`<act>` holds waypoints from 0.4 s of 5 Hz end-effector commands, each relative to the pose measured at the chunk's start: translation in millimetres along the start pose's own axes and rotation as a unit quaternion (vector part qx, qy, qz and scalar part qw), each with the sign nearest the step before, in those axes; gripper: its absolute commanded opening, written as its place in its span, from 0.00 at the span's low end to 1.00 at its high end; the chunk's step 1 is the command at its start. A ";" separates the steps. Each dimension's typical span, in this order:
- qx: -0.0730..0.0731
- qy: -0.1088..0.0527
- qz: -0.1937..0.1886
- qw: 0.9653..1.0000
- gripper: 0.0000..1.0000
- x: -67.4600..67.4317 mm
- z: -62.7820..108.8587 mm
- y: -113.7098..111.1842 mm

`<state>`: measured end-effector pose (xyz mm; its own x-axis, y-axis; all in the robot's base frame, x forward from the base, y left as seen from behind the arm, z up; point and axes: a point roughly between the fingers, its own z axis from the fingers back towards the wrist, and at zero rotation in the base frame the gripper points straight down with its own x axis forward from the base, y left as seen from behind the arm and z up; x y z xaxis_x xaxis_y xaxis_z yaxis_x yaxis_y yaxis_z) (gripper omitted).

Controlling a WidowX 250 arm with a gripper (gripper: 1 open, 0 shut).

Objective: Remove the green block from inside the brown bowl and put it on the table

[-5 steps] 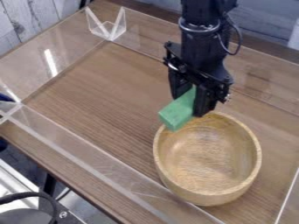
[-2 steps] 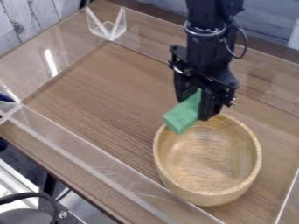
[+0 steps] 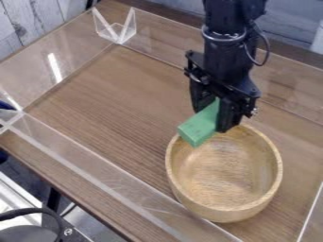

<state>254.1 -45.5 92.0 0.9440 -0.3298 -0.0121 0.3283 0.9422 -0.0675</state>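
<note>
Single camera view. The gripper points straight down from the dark arm, its jaws pinching the green block, which hangs tilted in the air over the far-left part of the bowl's rim.

Change noted: against the picture of a second ago, the gripper and the block sit slightly further right and lower in the frame, closer over the bowl; against the picture just before this one the shift is barely visible. The grip looks the same throughout.

Judgement: the block is out of the bowl's hollow but not yet clear of its rim, and it touches nothing. The lift appears done; the carry sideways to bare counter and the set-down remain. The bowl is empty.

Markings: no brand, label or writing can be read on the arm, block, bowl, counter or the clear walls.
</note>
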 end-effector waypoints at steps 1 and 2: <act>0.004 -0.032 -0.005 0.999 0.00 12.9 15.0 -0.5; 0.002 -0.032 -0.009 0.999 0.00 14.1 14.7 -2.7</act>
<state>253.9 -49.2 92.0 0.9402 -0.3404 -0.0100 0.3388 0.9378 -0.0756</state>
